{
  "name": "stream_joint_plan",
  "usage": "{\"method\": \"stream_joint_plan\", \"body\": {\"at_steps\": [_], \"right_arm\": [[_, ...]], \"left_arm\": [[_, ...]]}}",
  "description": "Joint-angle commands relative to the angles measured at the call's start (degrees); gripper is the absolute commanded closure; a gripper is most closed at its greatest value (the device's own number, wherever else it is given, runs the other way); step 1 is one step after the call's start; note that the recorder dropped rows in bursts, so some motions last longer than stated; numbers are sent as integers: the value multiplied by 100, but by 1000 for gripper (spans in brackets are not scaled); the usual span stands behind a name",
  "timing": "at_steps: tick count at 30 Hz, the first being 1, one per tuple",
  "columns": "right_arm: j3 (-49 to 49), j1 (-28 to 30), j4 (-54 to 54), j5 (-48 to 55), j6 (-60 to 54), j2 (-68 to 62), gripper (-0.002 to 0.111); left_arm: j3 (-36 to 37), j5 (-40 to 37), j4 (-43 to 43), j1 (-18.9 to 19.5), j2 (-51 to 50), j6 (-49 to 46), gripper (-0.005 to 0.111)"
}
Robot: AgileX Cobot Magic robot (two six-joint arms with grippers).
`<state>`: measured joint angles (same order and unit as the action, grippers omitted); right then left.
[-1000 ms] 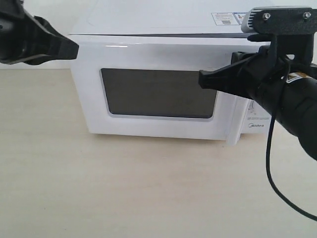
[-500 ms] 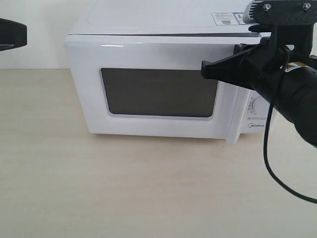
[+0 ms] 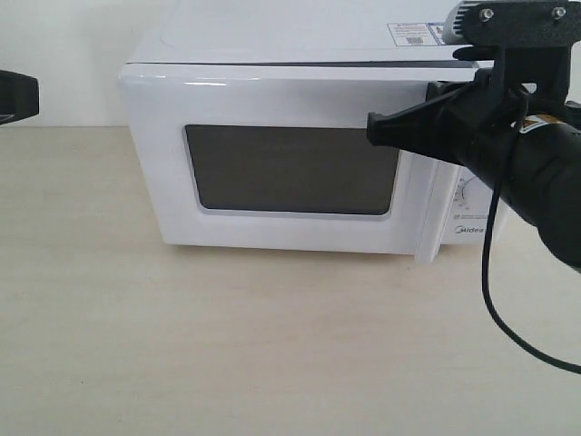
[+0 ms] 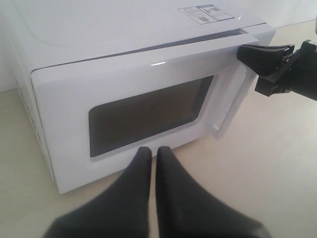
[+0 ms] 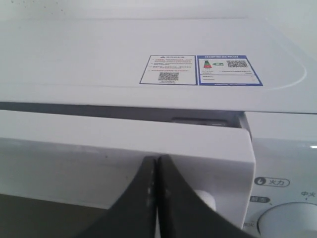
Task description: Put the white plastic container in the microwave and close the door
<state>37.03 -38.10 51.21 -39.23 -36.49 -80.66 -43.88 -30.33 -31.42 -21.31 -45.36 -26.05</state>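
Right hand (image 3: 370, 130): fingers pressed together, tips at the upper right corner of the door (image 3: 272, 100). Door slightly ajar on that side, thin gap along its top. Microwave (image 3: 300, 32) centre frame, on the bench (image 3: 227, 345). Left hand (image 4: 152, 150): fingers pressed together, empty, at the exterior view's left edge, apart from the microwave.

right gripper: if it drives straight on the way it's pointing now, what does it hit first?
The door. The right gripper, shut, points at its white upper face near the handle-side edge; the tips look on or just short of it, depth unclear.
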Motion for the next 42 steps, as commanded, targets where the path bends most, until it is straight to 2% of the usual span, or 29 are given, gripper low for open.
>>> {"method": "stream_joint_plan", "body": {"at_steps": [1,19,27,37,42], "right_arm": [[27,49,52,119,20,-62,108],[62,49,51,-213,20,-343,108],[461,49,51,-190,-175,-343,108],[495,25,218,124,-273,-291,108],[251,-90,408,510,-273,145,108]], "left_arm": [[14,60,-2,11,44,78,102],[14,73,-27,11,44,275,102],[14,33,-51,11,132,327,102],[23,5,-40,11,208,327,102],[23,5,149,11,208,327,102]]}}
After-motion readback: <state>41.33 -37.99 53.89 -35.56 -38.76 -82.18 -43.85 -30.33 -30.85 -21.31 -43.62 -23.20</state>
